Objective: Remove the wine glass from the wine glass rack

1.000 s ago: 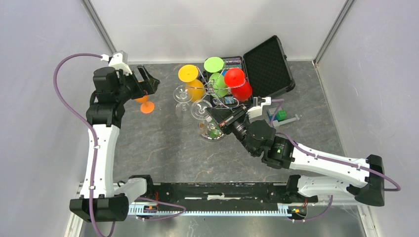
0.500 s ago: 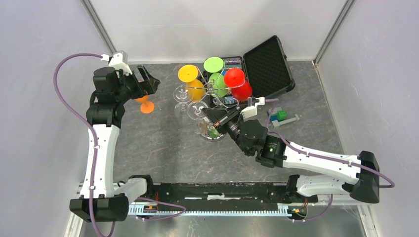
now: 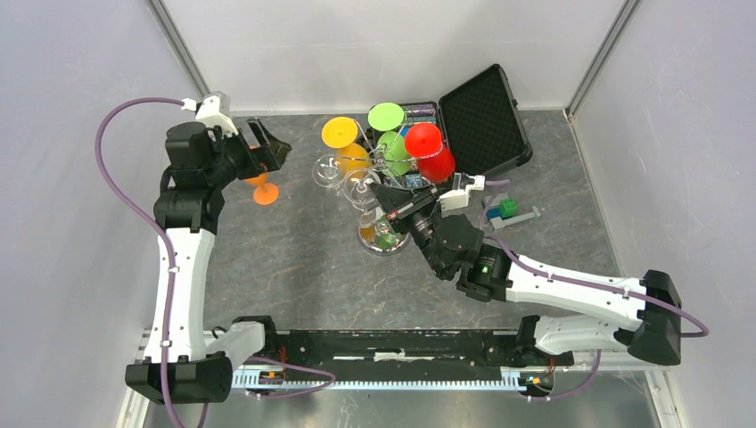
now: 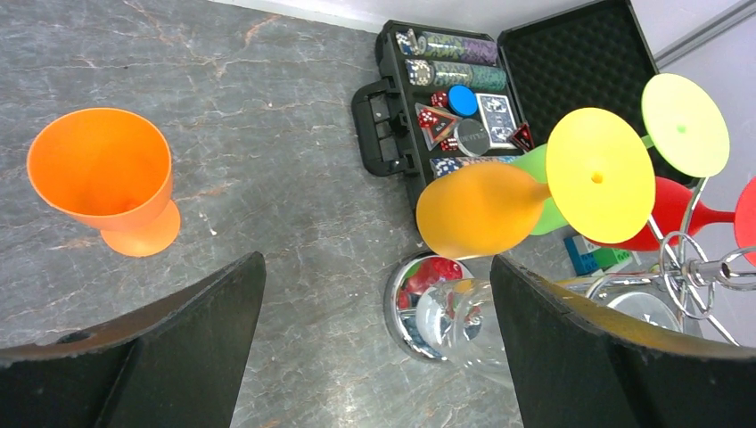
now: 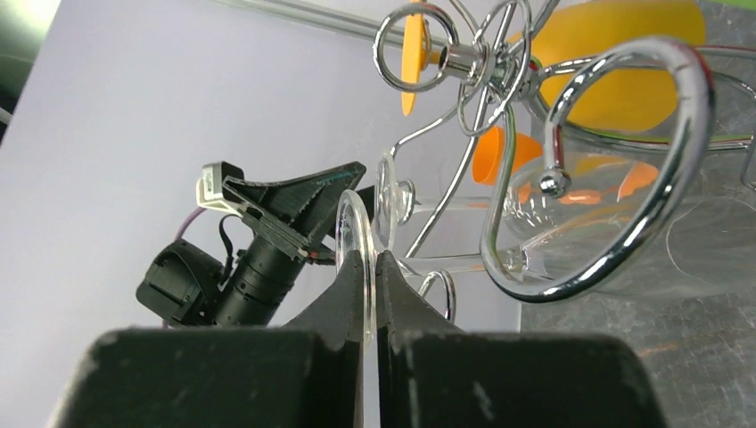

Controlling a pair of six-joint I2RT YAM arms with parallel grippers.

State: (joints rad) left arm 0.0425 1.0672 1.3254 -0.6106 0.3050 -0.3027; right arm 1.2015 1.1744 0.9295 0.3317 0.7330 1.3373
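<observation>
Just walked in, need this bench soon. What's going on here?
The right gripper is shut on the foot of a clear wine glass at the chrome wine glass rack. The glass lies among the wire arms, not yet lifted clear. A yellow glass, a green glass and a red glass hang there too. The left gripper is open and empty, hovering by an orange goblet standing on the table.

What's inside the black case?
The black case holds rows of poker chips, red dice, a blue disc and cards. The yellow glass covers one corner.
</observation>
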